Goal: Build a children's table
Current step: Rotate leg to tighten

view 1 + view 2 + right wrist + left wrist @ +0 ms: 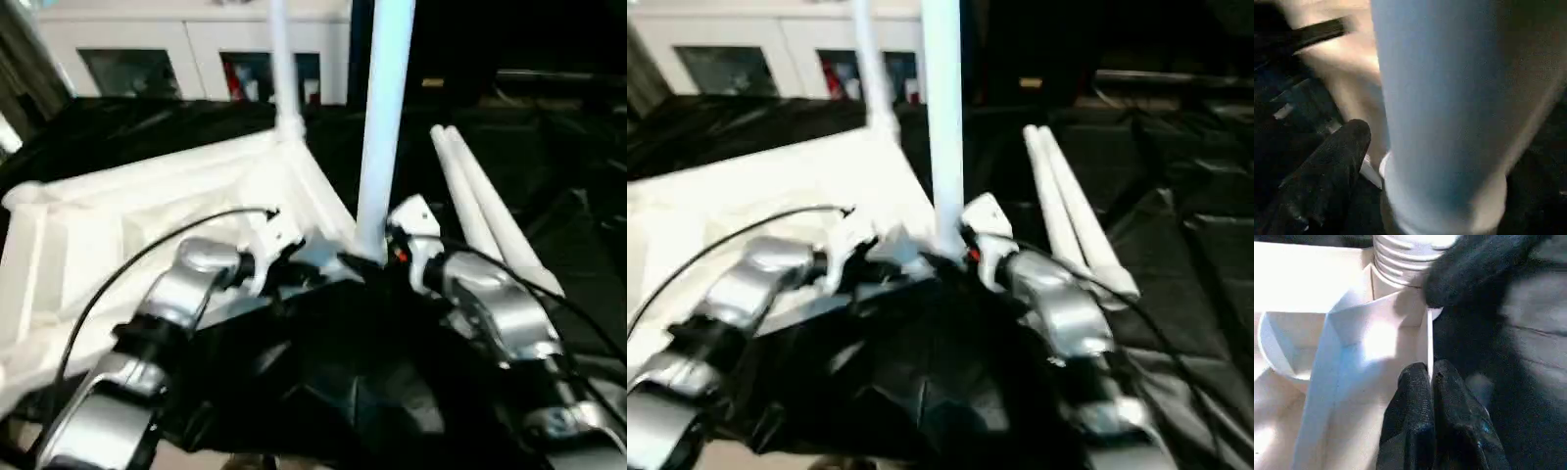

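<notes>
The white table top [127, 220] lies upside down with its ribbed underside up. One leg [279, 59] stands in its far corner socket. A second leg [385, 117] stands upright at the near corner, and its threaded end [1403, 257] shows above the socket. My right gripper [377, 259] is shut on this leg near its base; one finger [1334, 171] presses its side and the other is hidden behind it. My left gripper [1429, 369] is shut on the thin rim wall [1428, 335] of the table top beside that corner. Two loose legs [480, 206] lie to the right.
Black crinkled sheeting [1176, 245] covers the work surface around the table top. A white cabinet with glass doors [186, 54] stands at the back. A black cable [137, 259] arcs over my left forearm.
</notes>
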`<state>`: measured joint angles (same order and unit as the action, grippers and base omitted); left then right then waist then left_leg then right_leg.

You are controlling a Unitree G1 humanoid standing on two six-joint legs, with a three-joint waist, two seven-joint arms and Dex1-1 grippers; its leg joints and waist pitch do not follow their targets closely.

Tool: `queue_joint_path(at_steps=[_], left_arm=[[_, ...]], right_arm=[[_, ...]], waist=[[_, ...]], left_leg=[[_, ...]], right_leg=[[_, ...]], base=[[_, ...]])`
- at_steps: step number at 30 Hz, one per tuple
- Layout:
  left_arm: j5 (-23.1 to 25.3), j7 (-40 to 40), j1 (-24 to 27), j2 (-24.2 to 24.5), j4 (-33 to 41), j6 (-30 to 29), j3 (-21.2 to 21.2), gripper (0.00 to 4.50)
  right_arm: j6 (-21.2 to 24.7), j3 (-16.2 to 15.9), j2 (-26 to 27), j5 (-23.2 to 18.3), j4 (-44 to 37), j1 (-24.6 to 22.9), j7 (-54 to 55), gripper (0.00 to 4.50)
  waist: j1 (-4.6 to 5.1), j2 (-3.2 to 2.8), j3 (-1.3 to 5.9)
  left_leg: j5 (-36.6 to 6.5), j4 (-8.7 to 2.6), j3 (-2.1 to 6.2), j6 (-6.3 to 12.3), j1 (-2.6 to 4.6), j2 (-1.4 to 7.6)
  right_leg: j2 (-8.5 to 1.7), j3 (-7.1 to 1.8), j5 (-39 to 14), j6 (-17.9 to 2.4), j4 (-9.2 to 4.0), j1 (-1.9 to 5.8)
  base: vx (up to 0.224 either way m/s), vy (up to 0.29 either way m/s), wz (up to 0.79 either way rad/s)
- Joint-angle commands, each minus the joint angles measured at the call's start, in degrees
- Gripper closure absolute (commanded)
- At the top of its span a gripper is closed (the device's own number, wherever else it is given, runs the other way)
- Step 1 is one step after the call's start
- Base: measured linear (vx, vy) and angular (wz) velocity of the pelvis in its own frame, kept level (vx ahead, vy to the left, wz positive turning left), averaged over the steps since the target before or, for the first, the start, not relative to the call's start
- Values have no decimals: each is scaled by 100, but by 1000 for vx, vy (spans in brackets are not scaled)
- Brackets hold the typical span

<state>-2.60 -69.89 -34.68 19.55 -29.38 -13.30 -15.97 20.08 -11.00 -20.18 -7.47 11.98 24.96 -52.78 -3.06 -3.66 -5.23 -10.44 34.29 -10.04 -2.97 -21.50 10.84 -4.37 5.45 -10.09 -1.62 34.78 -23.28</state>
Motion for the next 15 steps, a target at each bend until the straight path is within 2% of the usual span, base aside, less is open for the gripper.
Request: queue_joint_path(at_steps=[1,3,5,7,8,9,10,12,15], left_arm=[[-308,-541,-90,-24,418,256,-127,450],[-310,-815,-57,139,465,296,-168,450],[-312,-902,-54,177,462,308,-168,450],[-295,-997,-66,227,429,357,-170,450],[-289,-1012,-72,238,418,364,-171,450],[-300,-1033,-72,261,421,370,-176,450],[-309,-1050,-74,276,424,380,-178,450],[-308,-1075,-89,279,422,375,-178,450],[-281,-1072,-89,266,421,355,-183,450]], right_arm=[[61,-299,-157,-241,-408,-79,-705,52],[122,-273,-478,-324,-545,-153,-1103,52],[158,-261,-567,-362,-569,-161,-1196,52],[186,-261,-675,-398,-595,-166,-1324,76],[186,-268,-691,-398,-601,-166,-1350,83],[207,-286,-719,-422,-630,-169,-1377,86],[219,-295,-731,-439,-648,-170,-1388,86],[278,-313,-706,-489,-695,-171,-1394,124],[362,-376,-657,-514,-790,-234,-1410,141]], waist=[[-16,53,428],[-38,61,414],[-53,69,412],[-53,69,415],[-52,71,416],[-55,18,412],[-44,51,422],[-46,55,431],[-48,40,438]], left_leg=[[-1033,-377,64,554,68,261],[-1078,-384,60,497,78,253],[-1110,-385,60,464,80,251],[-1104,-385,69,442,67,248],[-1099,-388,70,435,71,249],[-1074,-386,80,422,58,240],[-1052,-384,75,419,57,238],[-996,-381,78,431,50,238],[-928,-374,76,455,50,239]], right_leg=[[-418,-348,-1258,-1266,-445,343],[-416,-354,-1408,-1244,-459,322],[-422,-354,-1543,-1208,-475,325],[-426,-350,-1599,-1190,-477,327],[-426,-349,-1601,-1188,-477,324],[-427,-343,-1596,-1179,-470,330],[-418,-344,-1524,-1180,-475,334],[-418,-343,-1405,-1212,-458,341],[-412,-338,-1277,-1262,-448,337]], base=[[0,0,0],[0,0,0],[0,0,0],[0,0,0],[0,0,0],[0,0,0],[0,0,0],[0,0,0],[0,0,0]])
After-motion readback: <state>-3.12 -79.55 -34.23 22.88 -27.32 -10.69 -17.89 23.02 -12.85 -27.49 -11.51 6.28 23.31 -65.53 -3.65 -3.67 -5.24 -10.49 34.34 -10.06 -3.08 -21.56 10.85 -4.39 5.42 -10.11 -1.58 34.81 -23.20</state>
